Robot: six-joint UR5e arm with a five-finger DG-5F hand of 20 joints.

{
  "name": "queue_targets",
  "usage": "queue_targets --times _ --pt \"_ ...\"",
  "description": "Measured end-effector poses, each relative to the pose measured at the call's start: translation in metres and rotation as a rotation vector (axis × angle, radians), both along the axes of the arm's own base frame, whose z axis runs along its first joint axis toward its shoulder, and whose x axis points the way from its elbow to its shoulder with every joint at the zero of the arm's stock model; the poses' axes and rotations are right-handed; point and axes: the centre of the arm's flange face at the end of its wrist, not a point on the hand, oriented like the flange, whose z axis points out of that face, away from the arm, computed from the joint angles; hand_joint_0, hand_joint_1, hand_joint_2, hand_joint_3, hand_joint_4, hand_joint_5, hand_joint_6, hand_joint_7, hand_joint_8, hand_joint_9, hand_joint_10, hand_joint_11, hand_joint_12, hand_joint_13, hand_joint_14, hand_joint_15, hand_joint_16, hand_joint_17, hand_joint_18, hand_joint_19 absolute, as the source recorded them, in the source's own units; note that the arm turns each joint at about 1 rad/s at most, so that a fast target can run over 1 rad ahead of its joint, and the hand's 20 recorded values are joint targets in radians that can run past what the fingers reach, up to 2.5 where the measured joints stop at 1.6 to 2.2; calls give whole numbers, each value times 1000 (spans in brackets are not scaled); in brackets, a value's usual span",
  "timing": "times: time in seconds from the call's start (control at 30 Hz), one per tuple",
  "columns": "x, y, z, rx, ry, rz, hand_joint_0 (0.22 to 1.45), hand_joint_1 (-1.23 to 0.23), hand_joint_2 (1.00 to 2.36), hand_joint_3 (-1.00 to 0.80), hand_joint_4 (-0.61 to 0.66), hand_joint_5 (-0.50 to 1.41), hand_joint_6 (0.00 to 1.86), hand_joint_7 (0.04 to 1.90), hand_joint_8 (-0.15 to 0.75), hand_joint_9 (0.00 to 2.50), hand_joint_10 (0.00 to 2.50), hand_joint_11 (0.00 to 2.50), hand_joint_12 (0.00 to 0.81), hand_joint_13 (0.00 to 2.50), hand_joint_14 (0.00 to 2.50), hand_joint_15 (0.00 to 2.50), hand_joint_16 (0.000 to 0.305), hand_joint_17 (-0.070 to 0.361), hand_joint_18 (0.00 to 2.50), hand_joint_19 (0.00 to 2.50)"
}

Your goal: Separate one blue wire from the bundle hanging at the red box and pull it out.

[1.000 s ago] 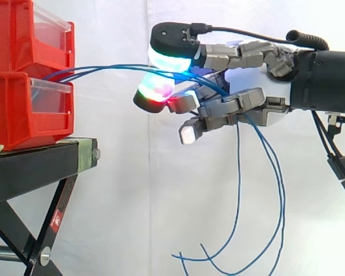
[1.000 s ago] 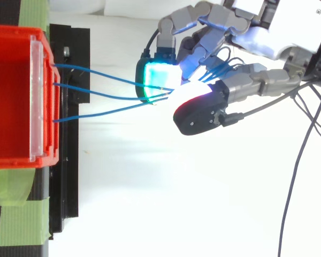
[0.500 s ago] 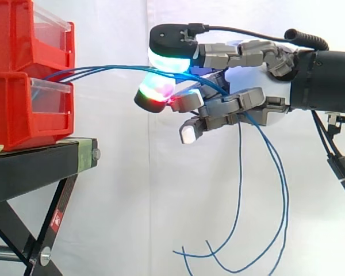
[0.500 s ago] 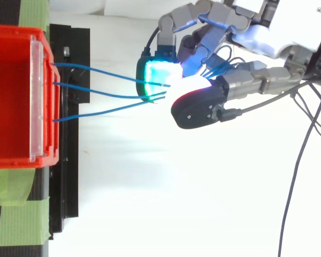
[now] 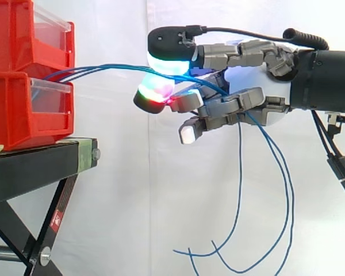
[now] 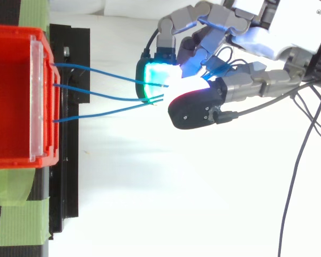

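Note:
Three blue wires (image 6: 96, 96) leave the front of the red box (image 6: 10, 96) and run right, level, into my hand (image 5: 247, 103). In the side view the wires (image 5: 103, 69) pass between a black-backed pad glowing cyan above and a red-green glowing pad below, which pinch them together. Past the palm, the wires' loose ends (image 5: 276, 190) hang down in long loops. From above, my hand (image 6: 267, 37) sits right of the box, its fingers curled over the wires. I cannot tell whether one wire is apart from the others inside the grasp.
Two red bins (image 5: 23, 75) are stacked on a black stand (image 5: 40, 164) at the left. Green tape (image 6: 21, 214) marks the stand beside the box. A white curtain hangs behind.
The black-backed pad has crept slightly toward the box. The hanging wire ends have swung a little to the right. The pinch on the wires is unchanged.

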Motion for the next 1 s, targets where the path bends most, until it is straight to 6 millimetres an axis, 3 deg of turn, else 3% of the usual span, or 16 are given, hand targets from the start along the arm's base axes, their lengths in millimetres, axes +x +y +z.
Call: queue_targets --times 0.13,0.7,1.0 --pt "0 0 0 -1 -1 1 676 -820 1035 41 208 -217 844 1162 320 1109 10 1604 315 1282 1836 851 52 116 790 870" --pt "2 0 2 1 -19 1 789 -910 1035 -87 193 -255 846 1131 291 929 8 1589 312 1155 2011 749 51 115 689 884" --pt "2 0 2 0 -18 2 796 -956 1028 -187 188 -263 826 1152 290 853 11 1547 312 1119 1955 800 52 116 655 851"
